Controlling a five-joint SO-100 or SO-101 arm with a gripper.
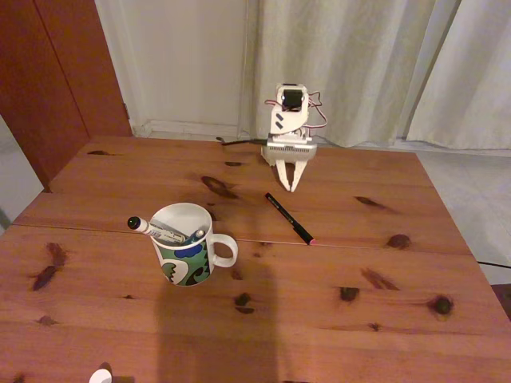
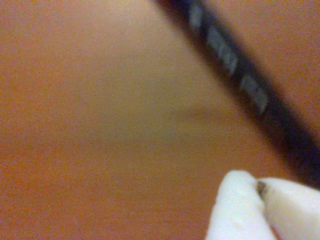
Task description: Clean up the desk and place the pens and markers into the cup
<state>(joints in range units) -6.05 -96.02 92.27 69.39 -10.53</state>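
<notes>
On the desk, the long black pen with its pink-red tip lies diagonally near the middle. In the wrist view it is a blurred dark bar. My gripper hangs tip-down at the back centre, just behind the pen's far end. Its white fingertips are pressed together, shut on nothing, with the pen right beside them. The patterned white cup stands left of centre. A black-capped white marker and a teal pen lean inside it.
A small white object peeks over the desk's front edge at the lower left. A dark cable runs out from my gripper near the back edge. A seam crosses the tabletop. Curtains hang behind.
</notes>
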